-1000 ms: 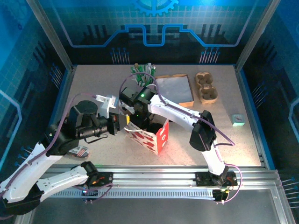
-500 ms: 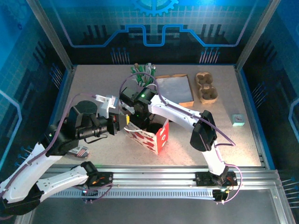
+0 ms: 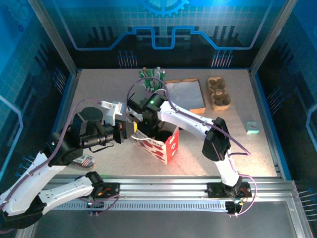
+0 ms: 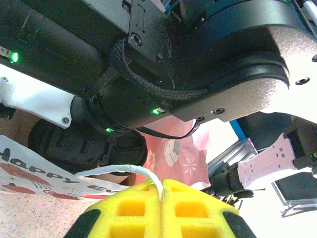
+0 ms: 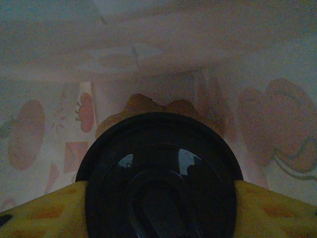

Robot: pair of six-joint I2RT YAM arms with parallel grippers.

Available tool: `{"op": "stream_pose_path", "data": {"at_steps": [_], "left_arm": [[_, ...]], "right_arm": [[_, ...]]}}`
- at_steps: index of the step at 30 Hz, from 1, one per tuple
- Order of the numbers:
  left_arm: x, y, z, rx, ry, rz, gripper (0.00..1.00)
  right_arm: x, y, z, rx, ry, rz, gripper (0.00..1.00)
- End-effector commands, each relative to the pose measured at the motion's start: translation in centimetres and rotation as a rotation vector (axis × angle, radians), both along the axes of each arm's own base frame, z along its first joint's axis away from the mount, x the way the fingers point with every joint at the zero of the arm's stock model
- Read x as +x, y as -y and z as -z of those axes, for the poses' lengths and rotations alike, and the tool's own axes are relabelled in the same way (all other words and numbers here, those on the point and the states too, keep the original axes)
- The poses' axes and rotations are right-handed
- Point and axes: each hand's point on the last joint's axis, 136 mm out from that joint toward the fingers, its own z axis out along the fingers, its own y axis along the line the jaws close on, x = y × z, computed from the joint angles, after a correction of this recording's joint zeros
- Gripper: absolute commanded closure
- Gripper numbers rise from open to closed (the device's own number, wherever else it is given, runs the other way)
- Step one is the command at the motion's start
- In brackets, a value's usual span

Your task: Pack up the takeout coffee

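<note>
Little has changed over the last second: in the overhead view both arms sit where they were, meeting at the gift bag (image 3: pixel 163 146) in the centre of the frame. Your left gripper (image 4: pixel 162 198) is pressed together on the bag's white cord handle (image 4: pixel 124 170), holding the mouth up. Your right gripper (image 5: pixel 158 210) is down inside the bag, its yellow pads (image 5: pixel 44 210) clamped on either side of the takeout coffee (image 5: pixel 158 163). The cup's black lid sits low and central in the right wrist view, with printed bag walls behind it. I judge this pause to mean release comes next. Whether the cup already rests on the bag's floor is hidden.
</note>
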Motion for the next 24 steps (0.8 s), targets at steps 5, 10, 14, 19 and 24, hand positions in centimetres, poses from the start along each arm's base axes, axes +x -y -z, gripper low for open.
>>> {"op": "stream_pose_path", "data": {"at_steps": [5, 10, 14, 19, 24], "left_arm": [[-0.52, -0.17, -2.52, -0.039, 0.086, 0.024, 1.0], [-0.56, -0.23, -2.57, -0.037, 0.089, 0.024, 1.0], [-0.56, -0.25, -2.62, -0.036, 0.091, 0.024, 1.0], [-0.63, -0.38, -2.64, -0.035, 0.094, 0.023, 1.0], [-0.73, -0.45, -2.67, -0.036, 0.095, 0.024, 1.0]], "right_arm": [[-1.66, 3.3, 5.63, -0.183, -0.142, 0.029, 0.48], [-1.7, 3.3, 5.86, -0.185, -0.145, 0.029, 0.47], [-1.8, 3.32, 6.02, -0.185, -0.151, 0.03, 0.47], [-1.82, 3.34, 6.17, -0.186, -0.152, 0.031, 0.47], [-1.87, 3.35, 6.2, -0.184, -0.153, 0.034, 0.47]]}}
